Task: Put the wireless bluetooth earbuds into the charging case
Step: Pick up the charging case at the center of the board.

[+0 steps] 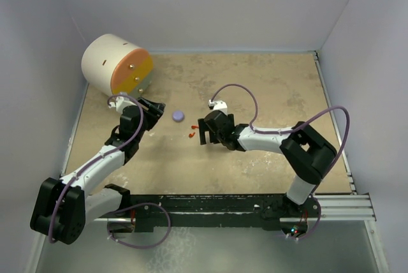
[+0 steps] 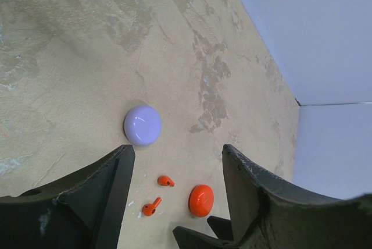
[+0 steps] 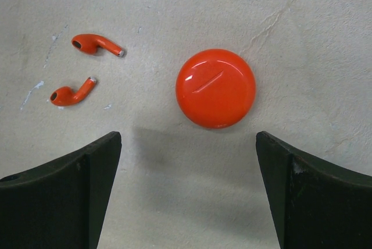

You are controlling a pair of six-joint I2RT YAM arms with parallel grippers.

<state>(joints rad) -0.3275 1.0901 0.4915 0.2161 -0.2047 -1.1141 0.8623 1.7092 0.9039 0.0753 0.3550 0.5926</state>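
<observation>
**Two red earbuds lie beside their case, both grippers spread and empty**

The two red earbuds (image 3: 96,44) lie flat on the table (image 3: 302,4), just left of the round red case (image 3: 215,88) in the right wrist view and not touching it. The upper one has its bulb to the left and its stem pointing right, with the long axis almost level across the picture. The lower earbud (image 3: 71,93) also has its bulb to the left, but its stem slants up and to the right. Both stems end in silver tips.

The right gripper (image 3: 187,138) hovers near the red case, fingers wide apart with nothing between them. The left gripper (image 2: 177,162) is also spread and empty.

The overhead view shows the earbuds only as red specks. The left wrist view shows the lavender case (image 2: 142,125) whole, with the earbuds and red case below it. Only the overhead view shows the large drum (image 1: 116,64) in the far left corner.
</observation>
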